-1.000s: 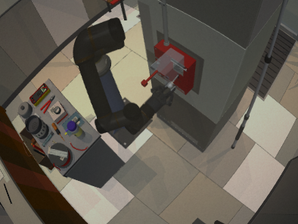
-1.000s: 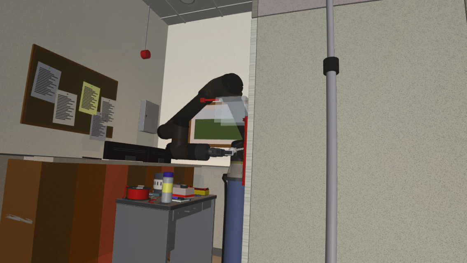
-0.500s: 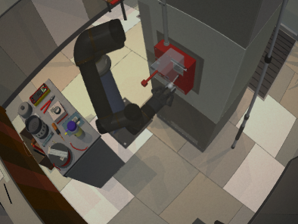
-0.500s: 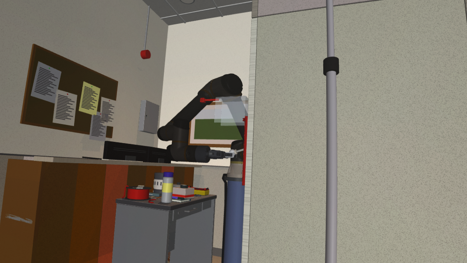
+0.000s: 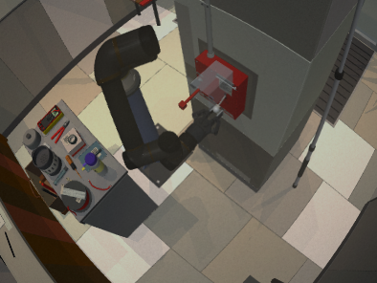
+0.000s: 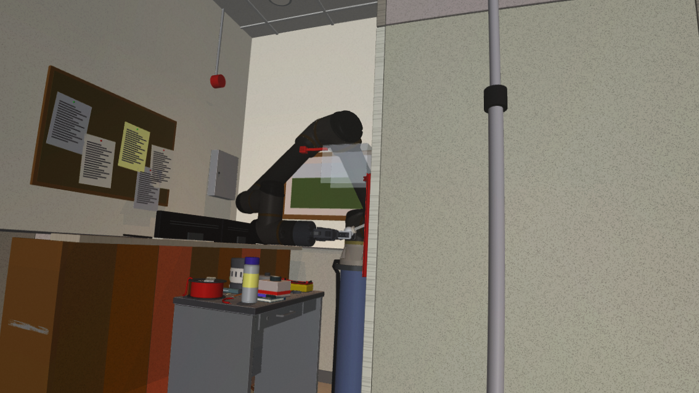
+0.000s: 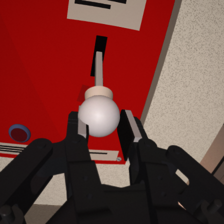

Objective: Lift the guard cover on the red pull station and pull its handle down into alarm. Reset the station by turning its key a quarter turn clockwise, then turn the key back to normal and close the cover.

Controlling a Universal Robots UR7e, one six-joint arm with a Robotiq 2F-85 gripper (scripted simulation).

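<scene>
On the grey pillar's face the red pull station (image 5: 225, 86) is mounted, and its clear guard cover (image 5: 210, 79) stands swung up and out, with a red tab (image 5: 183, 104) at its outer end. The station's handle is a pale stem out of a dark slot, ending in a white ball knob (image 7: 99, 115) that sits low on the station. My gripper (image 7: 102, 125) has one finger on each side of the knob and is closed on it. A round blue-rimmed red key spot (image 7: 19, 133) sits at the station's lower left in the wrist camera.
A grey cart (image 5: 72, 157) behind the arm carries tools, spools and a purple-capped bottle (image 6: 251, 279). A thin grey pole (image 5: 330, 95) leans along the pillar's right side. A brown counter (image 6: 98, 293) stands past the cart.
</scene>
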